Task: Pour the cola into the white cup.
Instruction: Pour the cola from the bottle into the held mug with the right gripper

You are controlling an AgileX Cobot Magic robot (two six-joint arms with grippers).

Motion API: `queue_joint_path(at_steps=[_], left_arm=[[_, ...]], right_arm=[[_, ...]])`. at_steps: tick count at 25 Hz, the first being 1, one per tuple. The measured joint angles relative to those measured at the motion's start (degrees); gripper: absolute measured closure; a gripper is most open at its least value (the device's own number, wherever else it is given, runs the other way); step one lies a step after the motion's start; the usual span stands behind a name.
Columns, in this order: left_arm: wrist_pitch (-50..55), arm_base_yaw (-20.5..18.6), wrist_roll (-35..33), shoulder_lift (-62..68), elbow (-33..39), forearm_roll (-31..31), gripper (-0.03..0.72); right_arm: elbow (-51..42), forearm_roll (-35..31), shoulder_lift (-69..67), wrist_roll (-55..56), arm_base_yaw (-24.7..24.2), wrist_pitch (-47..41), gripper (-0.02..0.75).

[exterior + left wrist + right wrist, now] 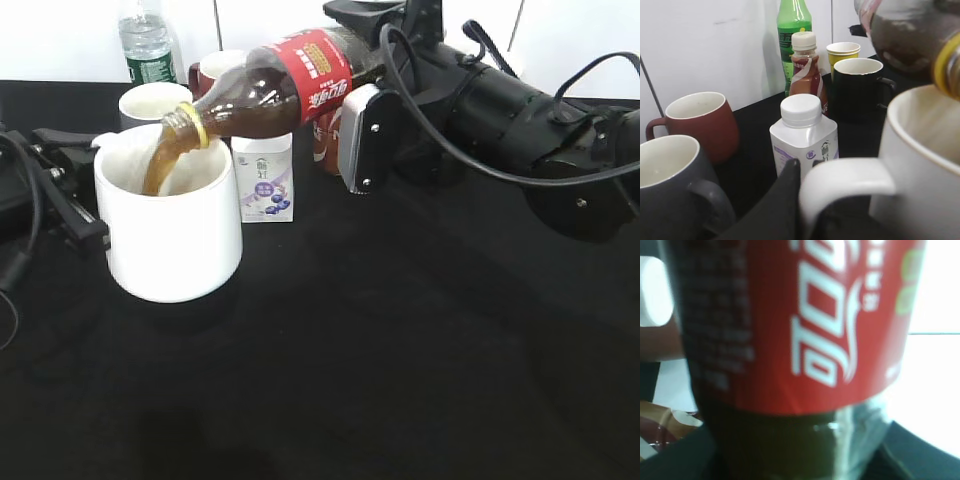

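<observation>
Gripping the one cola bottle (290, 85), your right gripper (362, 100) tips it over the one white cup (175, 235), brown liquid streaming in. Your left gripper (70, 205) clasps its handle. Behind stand three more mugs (702, 122).

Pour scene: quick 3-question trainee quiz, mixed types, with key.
1. True or false: the cola bottle is tilted with its mouth over the white cup.
2. Which holds the cup's handle? A) left gripper B) right gripper
3. Fill in: the small white bottle stands ___ the white cup, seen from the exterior view.

Key: 1 true; 2 A; 3 behind.
</observation>
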State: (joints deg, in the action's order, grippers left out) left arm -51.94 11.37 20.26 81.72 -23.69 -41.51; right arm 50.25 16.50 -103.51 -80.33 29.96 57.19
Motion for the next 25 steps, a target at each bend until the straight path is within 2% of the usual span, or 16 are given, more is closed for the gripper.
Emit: queue_joint_path(at_steps=[18, 21, 25], left_arm=[[0.41, 0.00, -0.44, 0.06, 0.00, 0.28, 0.653], [0.22, 0.00, -0.62, 0.06, 0.00, 0.28, 0.653], [-3.20, 0.00, -0.62, 0.06, 0.00, 3.37, 0.653]], right_arm=[[0.48, -1.44, 0.00, -4.29, 0.00, 1.31, 0.353], [0.48, -1.34, 0.00, 0.85, 0.00, 1.33, 0.353], [0.48, -0.53, 0.00, 8.21, 0.00, 1.25, 0.353]])
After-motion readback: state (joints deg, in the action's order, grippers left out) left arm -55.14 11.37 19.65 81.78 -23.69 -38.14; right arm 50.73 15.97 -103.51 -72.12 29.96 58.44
